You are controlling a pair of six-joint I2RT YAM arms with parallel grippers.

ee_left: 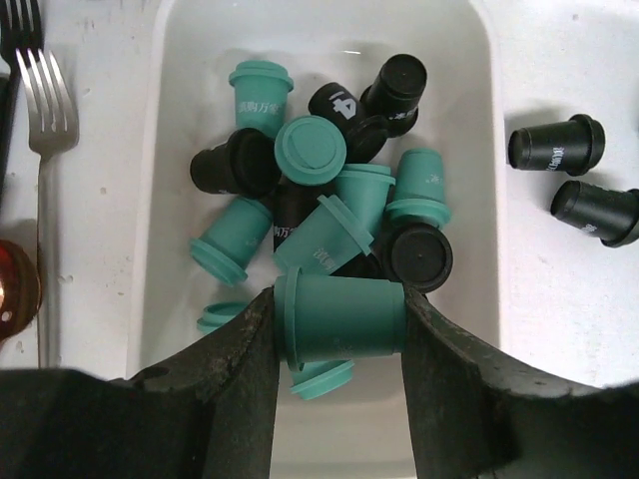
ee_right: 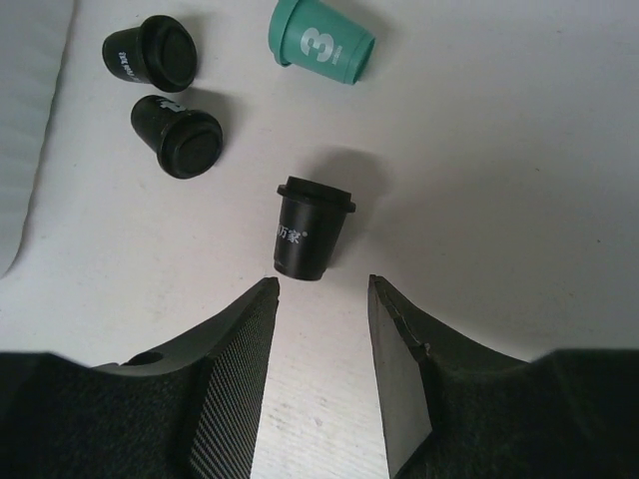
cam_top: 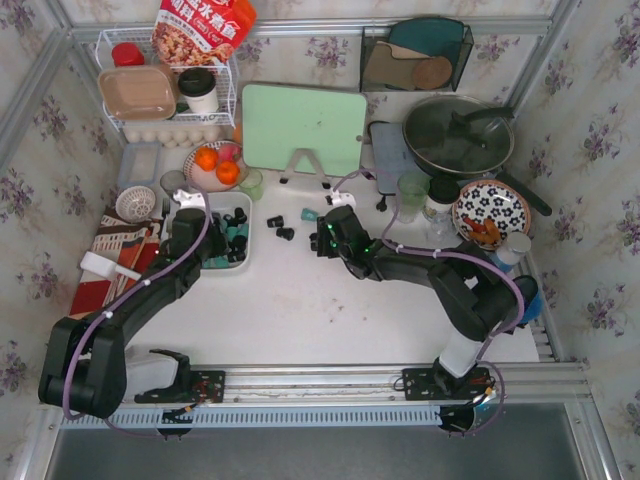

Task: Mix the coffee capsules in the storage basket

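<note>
The storage basket point(ee_left: 329, 40), a white shallow dish, holds several teal and black coffee capsules point(ee_left: 312, 150) in a jumbled pile. My left gripper point(ee_left: 337, 304) hangs over its near end, shut on a teal capsule point(ee_left: 344, 319) lying sideways between the fingers. In the top view the basket point(cam_top: 245, 262) lies left of centre with the left gripper point(cam_top: 213, 255) over it. My right gripper point(ee_right: 321, 289) is open above the table. A black capsule point(ee_right: 308, 232) lies on its side just beyond its fingertips, outside the gap. Two black capsules point(ee_right: 178, 140) and a teal one point(ee_right: 321, 42) lie farther ahead.
A fork point(ee_left: 45, 100) lies left of the basket. Behind are a green cutting board point(cam_top: 303, 128), a lidded pan point(cam_top: 458, 135), a translucent green cup point(cam_top: 412, 190), a patterned plate point(cam_top: 490, 210), a fruit bowl point(cam_top: 215, 165) and a wire rack point(cam_top: 170, 95).
</note>
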